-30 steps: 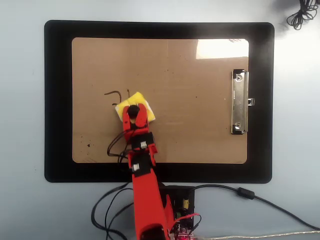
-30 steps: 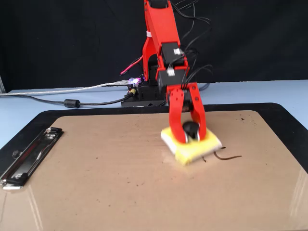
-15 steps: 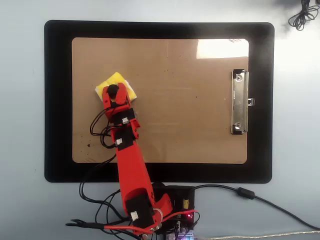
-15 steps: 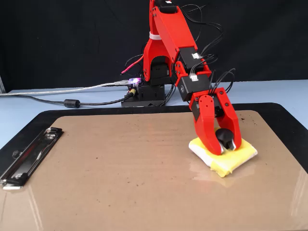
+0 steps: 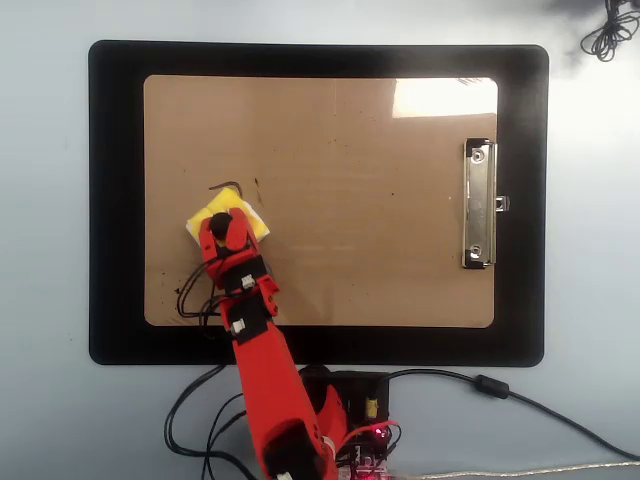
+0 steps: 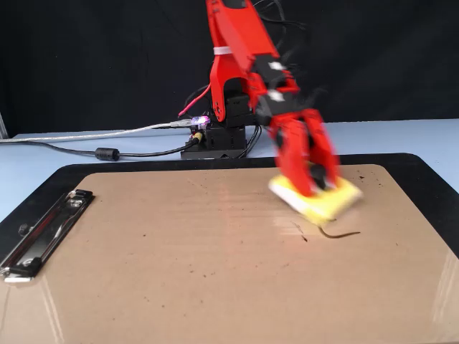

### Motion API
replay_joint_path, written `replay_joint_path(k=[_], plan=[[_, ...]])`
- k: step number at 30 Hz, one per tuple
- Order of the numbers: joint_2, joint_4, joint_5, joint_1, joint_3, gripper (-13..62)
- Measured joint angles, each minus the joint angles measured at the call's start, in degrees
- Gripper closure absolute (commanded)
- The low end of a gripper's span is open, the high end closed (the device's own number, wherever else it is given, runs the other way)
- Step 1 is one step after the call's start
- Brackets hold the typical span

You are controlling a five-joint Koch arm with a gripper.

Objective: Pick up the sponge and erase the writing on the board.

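My red gripper (image 5: 225, 219) is shut on the black knob of the yellow sponge (image 5: 254, 224), which rests on the tan board (image 5: 380, 250) in its left half in the overhead view. In the fixed view the gripper (image 6: 312, 188) and sponge (image 6: 341, 198) are blurred by motion. What shows of the writing is a thin curved dark stroke (image 5: 226, 186) and a small tick (image 5: 256, 186) just beyond the sponge. In the fixed view the stroke (image 6: 338, 233) lies just in front of the sponge.
The board lies on a larger black mat (image 5: 115, 200) on a pale blue table. Its silver clip (image 5: 479, 203) is at the right in the overhead view, and the clip (image 6: 43, 233) is at the left in the fixed view. The arm's base and cables (image 6: 215, 140) stand behind the mat.
The gripper has dragged the sponge back toward the arm's base. The curved stroke and the tick, covered by the sponge half a second ago, show again.
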State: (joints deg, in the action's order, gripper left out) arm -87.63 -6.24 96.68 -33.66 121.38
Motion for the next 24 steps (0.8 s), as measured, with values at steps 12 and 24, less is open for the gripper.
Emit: replay_joint_path(k=[12,24], plan=[[-20.21,1.93,0.18,0.18,23.73,57.4],[8.88,6.15,0.26,9.84,-6.24,57.4]])
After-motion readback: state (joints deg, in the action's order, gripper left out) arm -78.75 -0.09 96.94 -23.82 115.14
